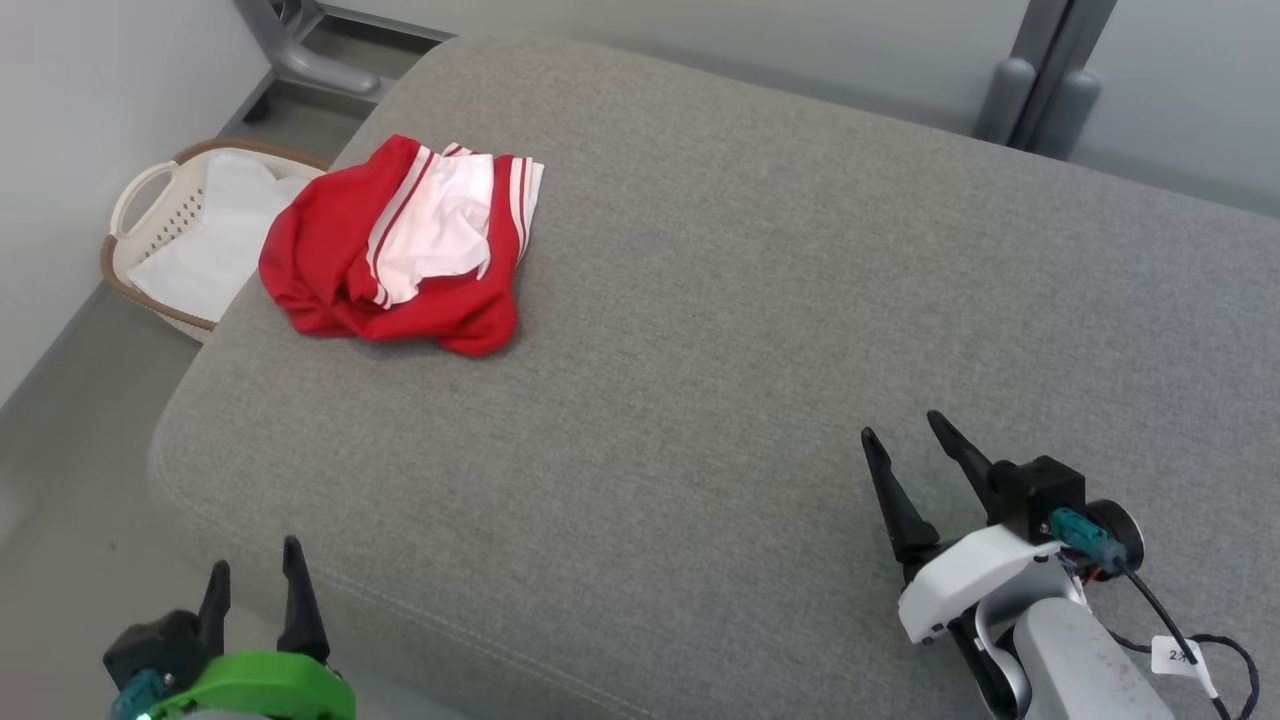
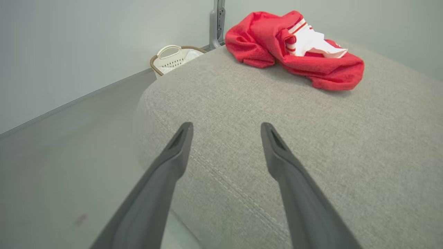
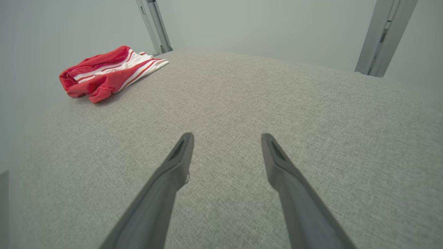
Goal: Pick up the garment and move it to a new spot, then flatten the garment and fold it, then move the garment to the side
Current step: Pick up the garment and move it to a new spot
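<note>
Garment [image 1: 330, 250], red fabric with white striped panels, lies crumpled at far left corner of broad grey upholstered cushion [image 1: 700, 350], close to cream plastic laundry basket [image 1: 165, 225] on the floor. Left end effector [image 1: 253, 558] at near left edge, fingers wide, empty. Right end effector [image 1: 902, 425] over near right, wide, empty. Both are well apart from the garment.

Bright, even, diffuse light; shadows faint — wrist views bend at the edges, corners softly blurred.
</note>
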### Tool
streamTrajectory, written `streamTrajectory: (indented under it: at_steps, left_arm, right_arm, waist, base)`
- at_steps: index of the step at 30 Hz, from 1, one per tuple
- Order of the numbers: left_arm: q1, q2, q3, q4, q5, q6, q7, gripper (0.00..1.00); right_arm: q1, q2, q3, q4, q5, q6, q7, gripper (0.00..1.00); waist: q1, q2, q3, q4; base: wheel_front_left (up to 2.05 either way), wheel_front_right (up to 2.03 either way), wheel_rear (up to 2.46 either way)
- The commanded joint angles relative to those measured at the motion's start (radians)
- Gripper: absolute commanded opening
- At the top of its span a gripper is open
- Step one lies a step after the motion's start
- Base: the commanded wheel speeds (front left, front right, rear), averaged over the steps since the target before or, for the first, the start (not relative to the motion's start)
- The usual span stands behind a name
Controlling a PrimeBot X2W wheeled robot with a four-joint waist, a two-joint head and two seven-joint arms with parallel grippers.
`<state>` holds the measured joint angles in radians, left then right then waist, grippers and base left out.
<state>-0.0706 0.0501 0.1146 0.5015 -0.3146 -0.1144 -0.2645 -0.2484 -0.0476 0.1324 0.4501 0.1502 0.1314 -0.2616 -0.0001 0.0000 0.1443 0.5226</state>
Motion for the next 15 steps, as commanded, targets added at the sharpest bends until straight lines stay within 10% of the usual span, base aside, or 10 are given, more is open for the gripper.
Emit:
streamTrajectory:
  at_steps: [1, 15]
  left_arm:
    - [-0.040, 0.002, 0.010, 0.010, -0.005, -0.006, 0.001, 1.00]
    - [-0.465, 0.199, -0.105, 0.183, -0.154, -0.017, 0.001, 1.00]
  right_arm:
    - [-0.018, -0.006, -0.001, -0.005, -0.009, -0.002, -0.005, 1.00]
    - [-0.169, -0.007, 0.021, -0.104, -0.079, -0.002, -0.005, 1.00]
  waist:
    - [0.0001, 0.0000, 0.046, -0.035]
    - [0.0001, 0.0000, 0.282, -0.178]
  base:
    - [0.00, 0.00, 0.00]
    - [0.00, 0.00, 0.00]
